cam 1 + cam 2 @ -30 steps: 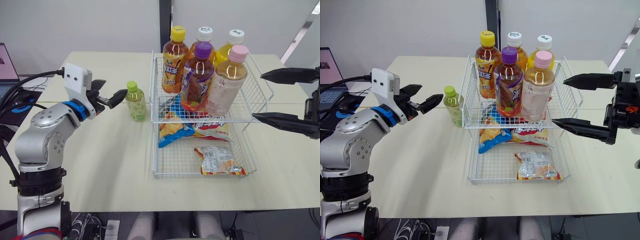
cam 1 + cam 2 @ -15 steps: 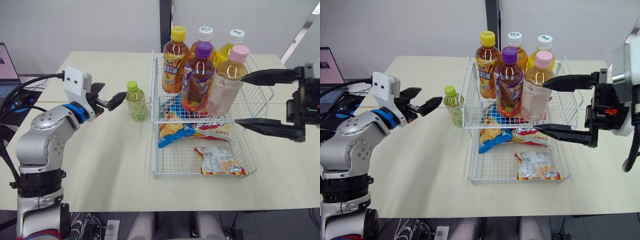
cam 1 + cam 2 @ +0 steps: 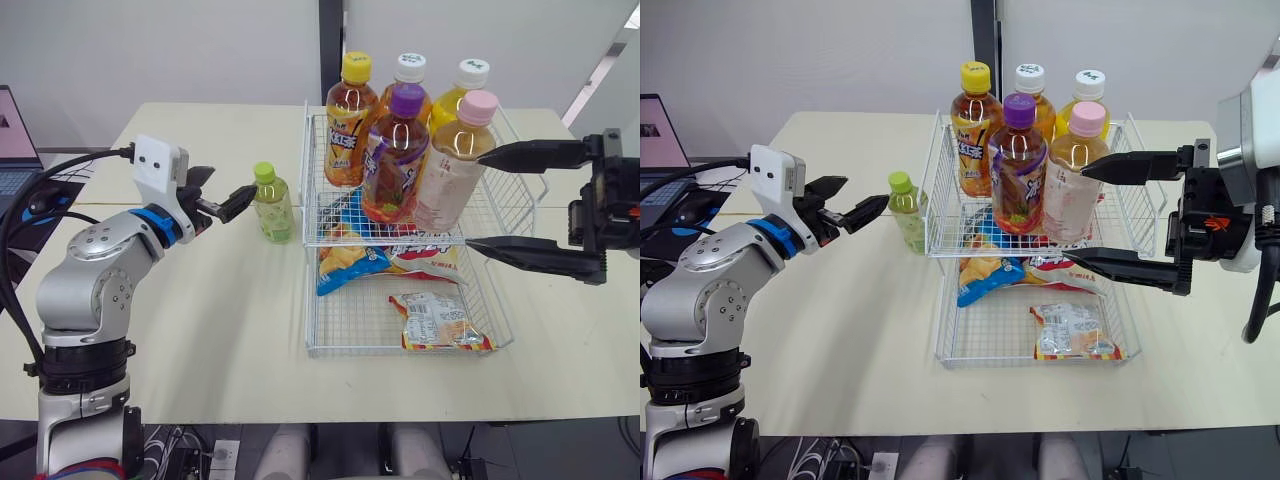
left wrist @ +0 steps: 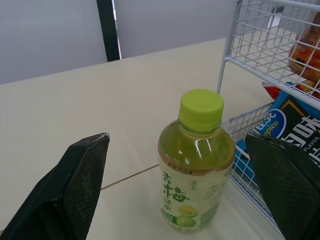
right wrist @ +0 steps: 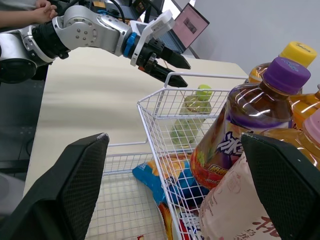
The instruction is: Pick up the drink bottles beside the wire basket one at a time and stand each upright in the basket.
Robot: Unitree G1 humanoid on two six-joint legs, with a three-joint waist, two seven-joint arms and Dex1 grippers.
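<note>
Left claw [image 4: 175, 140] wide, facing green bottle [image 3: 271, 205] — wire basket [image 3: 330, 243] at its 3 o'clock.
Risk — a finger could snag the wire and tip the bottle.

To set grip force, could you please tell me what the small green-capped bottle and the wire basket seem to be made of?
Green-capped bottle: likely clear glossy plastic, since the yellow-green drink shows through and the wall glints; its cap looks matte plastic. Wire basket: probably white-coated metal wire, a thin straight grid.

Silver, rounded left arm [image 3: 95, 288] with blue wrist ring [image 3: 159, 222], white camera block [image 3: 161, 166], black cable [image 3: 60, 166]; left gripper [image 3: 232, 181] fingers [image 4: 75, 185] textured black.
</note>
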